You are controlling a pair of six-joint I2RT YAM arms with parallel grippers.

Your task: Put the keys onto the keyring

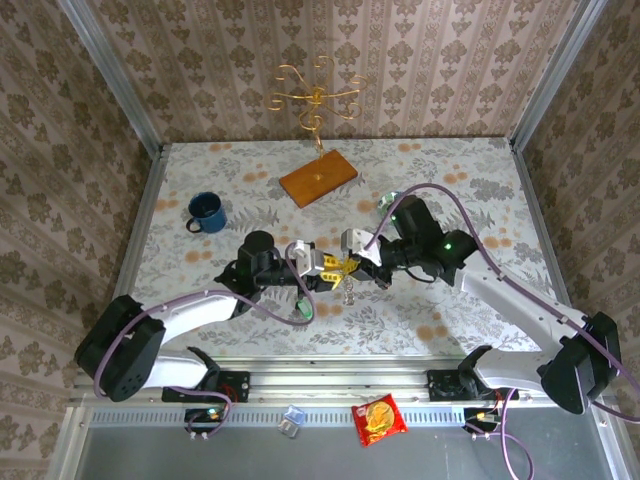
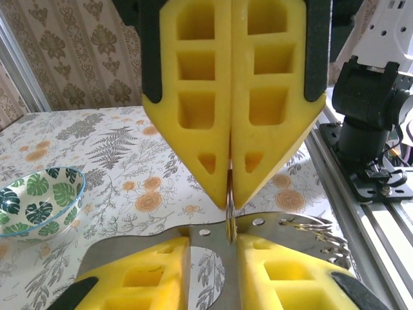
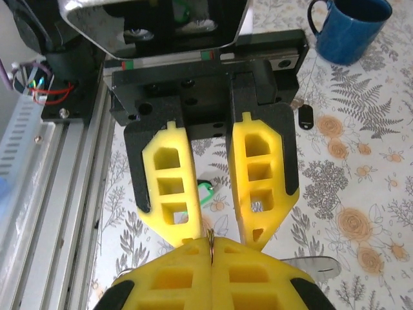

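The right claw [image 2: 230, 197] is clenching the thin metal keyring [image 2: 230, 218], gripping it edge-on above the flowered desk [image 1: 440, 170]. The left claw [image 3: 221, 234] is facing it tip to tip and standing released, its jaws apart with the ring's edge sitting in the gap. Whether the left claw is touching the ring cannot be told. The green-headed key [image 3: 205, 192] is lying on the desk beneath the left claw, partly hidden by it. The black-headed key [image 3: 304, 117] is lying flat on the desk just beside that claw, near the blue mug [image 3: 348, 29] but apart from it.
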